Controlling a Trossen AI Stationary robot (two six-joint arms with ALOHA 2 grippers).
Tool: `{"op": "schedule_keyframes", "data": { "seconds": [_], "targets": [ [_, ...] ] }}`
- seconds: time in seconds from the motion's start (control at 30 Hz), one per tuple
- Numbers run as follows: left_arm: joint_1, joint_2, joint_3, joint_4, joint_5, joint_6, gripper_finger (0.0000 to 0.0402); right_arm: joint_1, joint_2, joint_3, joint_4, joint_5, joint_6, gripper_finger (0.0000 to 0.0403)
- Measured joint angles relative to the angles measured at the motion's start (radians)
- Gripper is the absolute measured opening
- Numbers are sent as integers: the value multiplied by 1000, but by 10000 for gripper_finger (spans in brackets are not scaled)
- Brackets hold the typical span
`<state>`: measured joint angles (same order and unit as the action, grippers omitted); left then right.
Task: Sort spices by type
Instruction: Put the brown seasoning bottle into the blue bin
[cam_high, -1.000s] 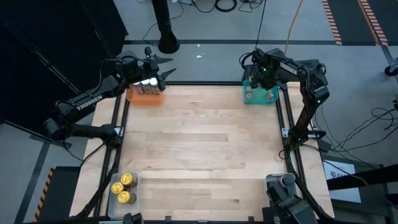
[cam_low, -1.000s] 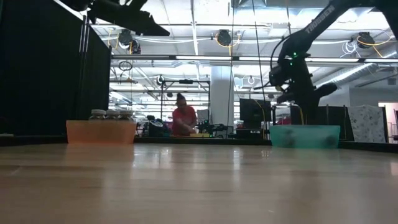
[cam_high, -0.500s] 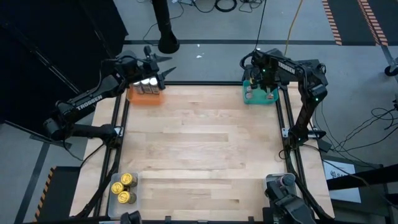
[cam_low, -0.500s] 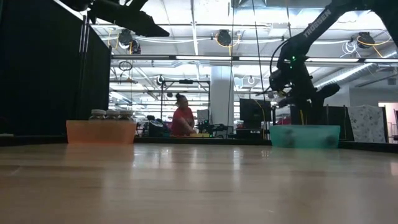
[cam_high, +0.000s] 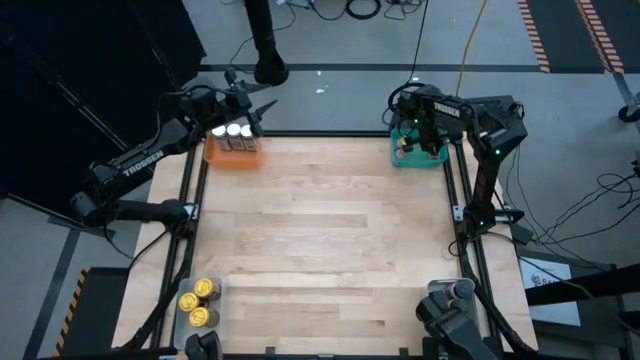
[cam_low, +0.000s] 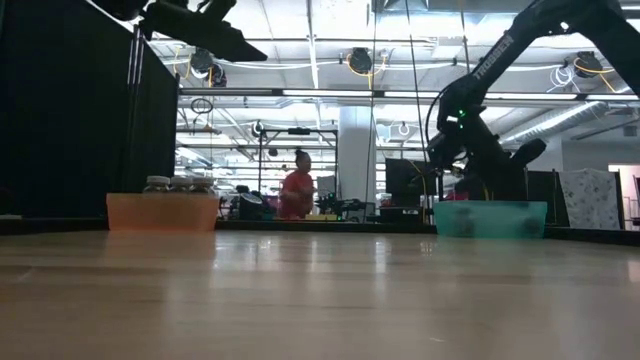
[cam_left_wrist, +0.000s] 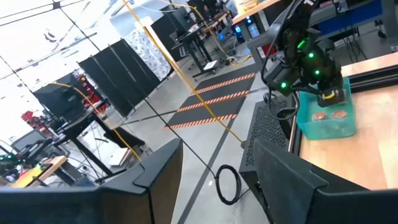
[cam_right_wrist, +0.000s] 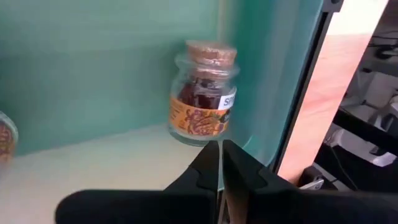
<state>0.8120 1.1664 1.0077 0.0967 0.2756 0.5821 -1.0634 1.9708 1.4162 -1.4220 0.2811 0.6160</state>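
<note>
In the right wrist view a cork-lidded spice jar (cam_right_wrist: 204, 93) with red-brown contents stands on its base in a corner of the teal tray (cam_right_wrist: 93, 56). My right gripper (cam_right_wrist: 219, 149) is shut, pointing steeply down just in front of it, holding nothing. The edge of another jar (cam_right_wrist: 5, 138) shows farther along the tray. In the high view this gripper (cam_high: 418, 138) is over the teal tray (cam_high: 436, 158) at the far right. My left gripper (cam_high: 255, 105) hovers level and open above the orange tray (cam_high: 232, 156), which holds white-topped jars (cam_high: 232, 130).
A clear tray (cam_high: 184, 322) at the near left corner holds gold-lidded jars (cam_high: 200, 302). The wooden tabletop (cam_high: 320, 230) lies between the trays, framed by black rails (cam_high: 458, 215). A person (cam_low: 298, 192) shows in the room beyond the table's far edge.
My right gripper has sunk toward the teal tray and tipped away from straight down, its arm folding in over the tray.
</note>
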Motion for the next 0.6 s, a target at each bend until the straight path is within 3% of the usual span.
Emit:
{"op": "schedule_keyframes", "data": {
  "seconds": [0.23,0.4,0.53,0.6],
  "targets": [
    [0,0,0,-4,0,1,203,-1,7,0,15,-4,29,1],
    [2,0,0,-4,0,1,203,19,6,0,52,-91,-45,1],
    [8,0,0,-2,0,1,203,10,2,0,14,24,-1,1],
    [8,0,0,-1,0,1,203,4,2,4,10,24,-12,1]
  ]
}}
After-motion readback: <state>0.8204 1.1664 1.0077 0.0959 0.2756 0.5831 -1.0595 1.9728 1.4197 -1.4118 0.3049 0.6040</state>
